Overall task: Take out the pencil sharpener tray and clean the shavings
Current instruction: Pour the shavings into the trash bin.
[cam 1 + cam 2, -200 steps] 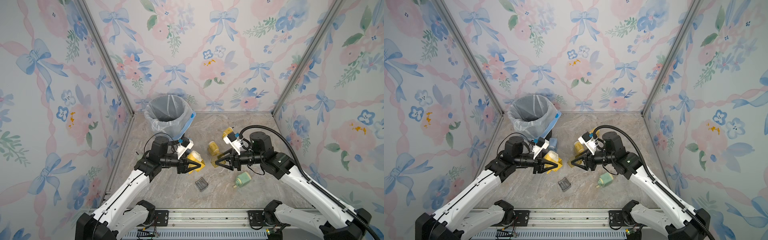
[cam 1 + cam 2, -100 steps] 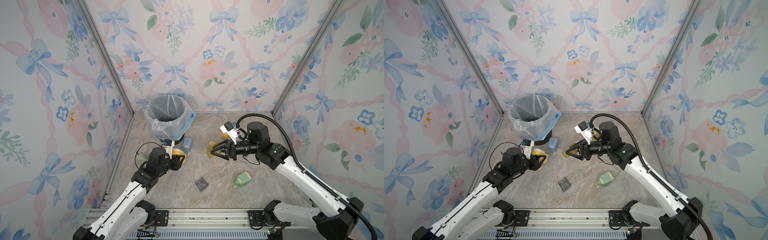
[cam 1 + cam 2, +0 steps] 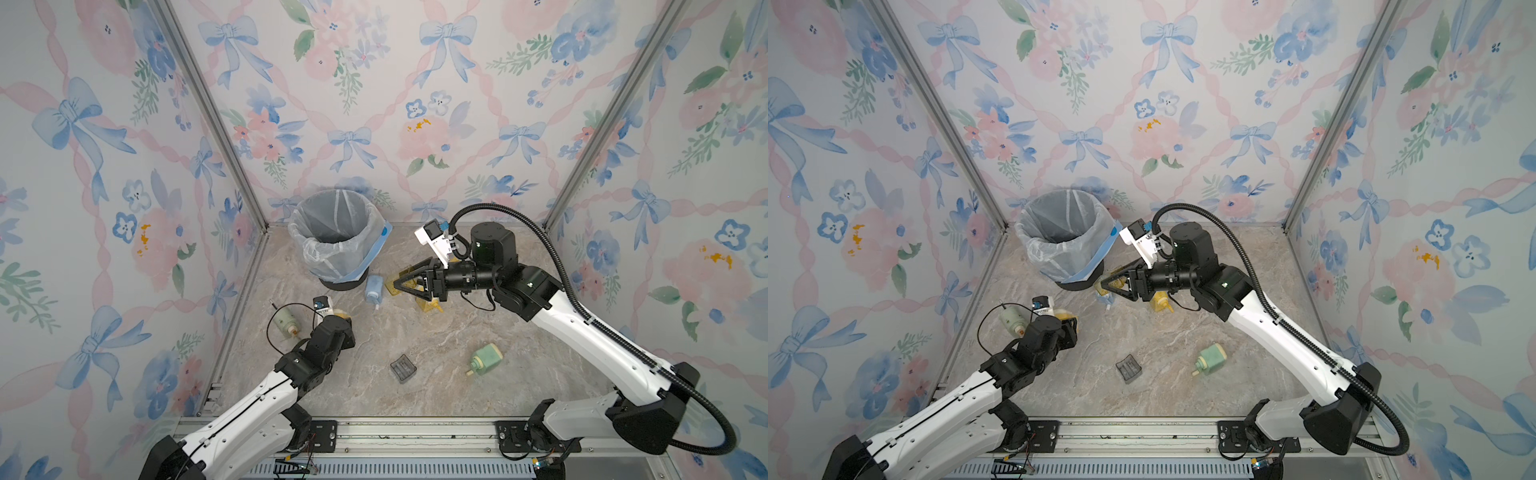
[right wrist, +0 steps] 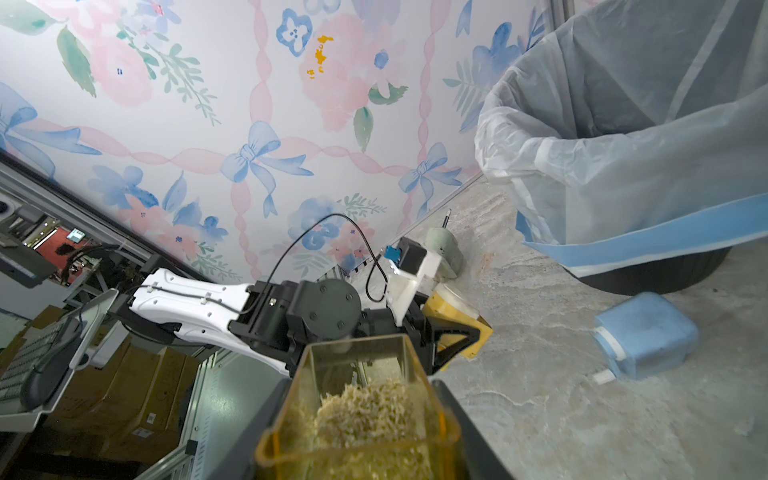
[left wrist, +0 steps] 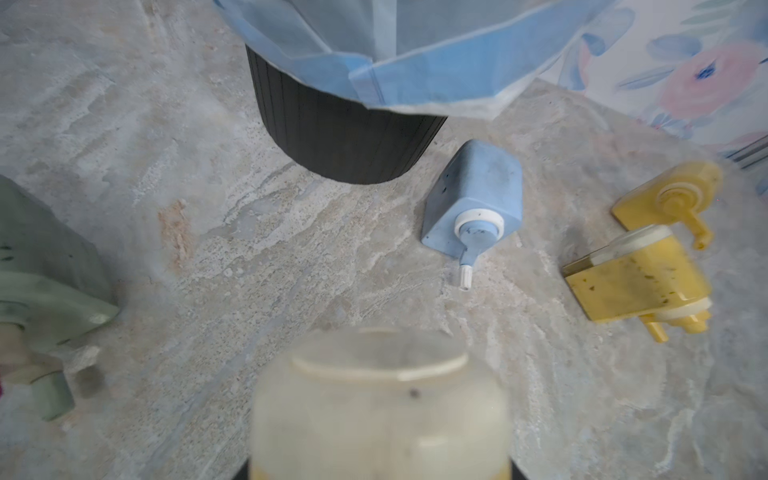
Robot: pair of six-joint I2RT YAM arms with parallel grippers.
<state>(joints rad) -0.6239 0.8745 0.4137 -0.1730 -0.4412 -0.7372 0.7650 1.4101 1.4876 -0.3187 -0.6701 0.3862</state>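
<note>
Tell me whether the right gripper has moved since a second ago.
Yes. The right gripper, shut on the yellow tray of shavings, has moved away from the green sharpener toward the trash bin.

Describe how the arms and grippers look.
White shells, black joints on both. Right arm carries a ribbed black hose; left arm a thin black wire loop. Left gripper and right gripper: black triangular frame fingers, white camera mount.
</note>
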